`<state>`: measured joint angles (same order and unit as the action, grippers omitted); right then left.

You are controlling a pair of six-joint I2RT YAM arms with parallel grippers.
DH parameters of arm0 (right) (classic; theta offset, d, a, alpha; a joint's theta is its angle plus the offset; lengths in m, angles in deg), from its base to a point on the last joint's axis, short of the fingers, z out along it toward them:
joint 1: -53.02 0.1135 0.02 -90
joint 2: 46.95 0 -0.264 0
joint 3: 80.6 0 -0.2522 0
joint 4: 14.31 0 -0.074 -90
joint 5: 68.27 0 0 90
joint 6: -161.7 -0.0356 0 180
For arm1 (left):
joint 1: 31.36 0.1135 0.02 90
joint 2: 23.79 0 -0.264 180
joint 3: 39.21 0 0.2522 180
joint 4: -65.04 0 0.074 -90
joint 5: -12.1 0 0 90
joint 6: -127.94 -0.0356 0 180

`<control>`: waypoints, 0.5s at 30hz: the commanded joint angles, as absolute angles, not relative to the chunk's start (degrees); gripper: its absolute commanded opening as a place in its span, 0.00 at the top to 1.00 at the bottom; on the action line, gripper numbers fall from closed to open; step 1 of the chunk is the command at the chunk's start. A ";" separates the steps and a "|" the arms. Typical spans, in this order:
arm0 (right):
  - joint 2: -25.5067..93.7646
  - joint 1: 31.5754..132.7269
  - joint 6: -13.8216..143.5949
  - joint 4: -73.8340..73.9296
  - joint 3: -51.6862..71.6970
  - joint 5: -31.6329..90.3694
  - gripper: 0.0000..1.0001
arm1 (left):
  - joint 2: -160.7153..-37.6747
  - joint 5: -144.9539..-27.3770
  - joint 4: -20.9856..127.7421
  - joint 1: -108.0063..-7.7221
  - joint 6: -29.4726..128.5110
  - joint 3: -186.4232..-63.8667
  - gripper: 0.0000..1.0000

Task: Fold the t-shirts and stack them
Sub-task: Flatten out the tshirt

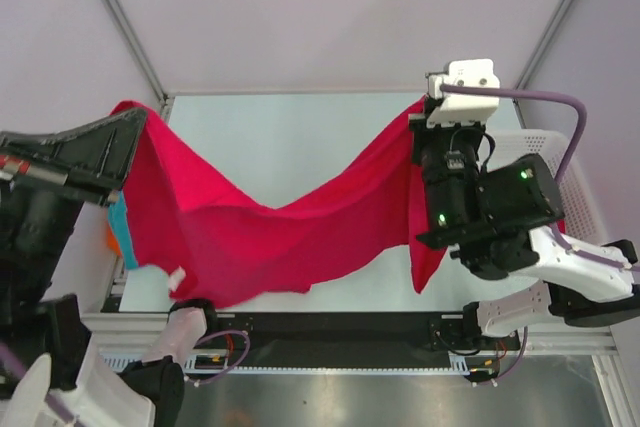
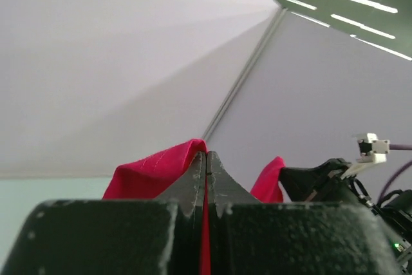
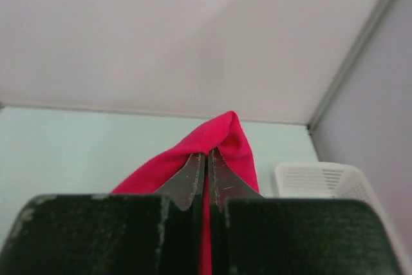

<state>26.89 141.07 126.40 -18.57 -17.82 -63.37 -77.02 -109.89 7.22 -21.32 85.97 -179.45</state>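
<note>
T-shirt [image 1: 270, 232] is slung from upper left to upper right of frame, sagging at centre | edges are pinched tight by left gripper [image 2: 206, 156] and right gripper [image 3: 206, 154] | cloth is judged soft, light, limp; hem corners are best gripped.

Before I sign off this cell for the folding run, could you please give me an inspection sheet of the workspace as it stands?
Surface: pale table, with the shirt hanging above it.
Job's things: crimson t-shirt stretched between both hands, sagging in the middle; teal cloth peeks out beneath its left end.
Clutter: white mesh basket at the table's right edge.
Hands: left hand shut on the crimson t-shirt; right hand likewise.
Cables: purple cable arcs from the right wrist camera; thin wires at the arm bases.
Surroundings: pale walls with metal struts.
</note>
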 commanded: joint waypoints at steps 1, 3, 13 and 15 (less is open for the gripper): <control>25.12 129.87 126.90 -25.42 -14.12 -71.36 1.00 | -80.83 -105.60 6.96 -20.99 85.67 -167.44 1.00; 25.47 122.42 125.94 -25.42 -11.93 -69.08 1.00 | -81.35 -103.58 11.53 -20.99 84.79 -159.81 1.00; 44.42 95.24 64.55 28.18 -19.15 -50.42 1.00 | -103.58 -101.54 26.38 -19.15 81.97 -148.25 1.00; 50.67 85.33 50.47 54.01 -30.15 -22.57 1.00 | -108.76 -102.25 27.54 -17.93 81.97 -148.60 1.00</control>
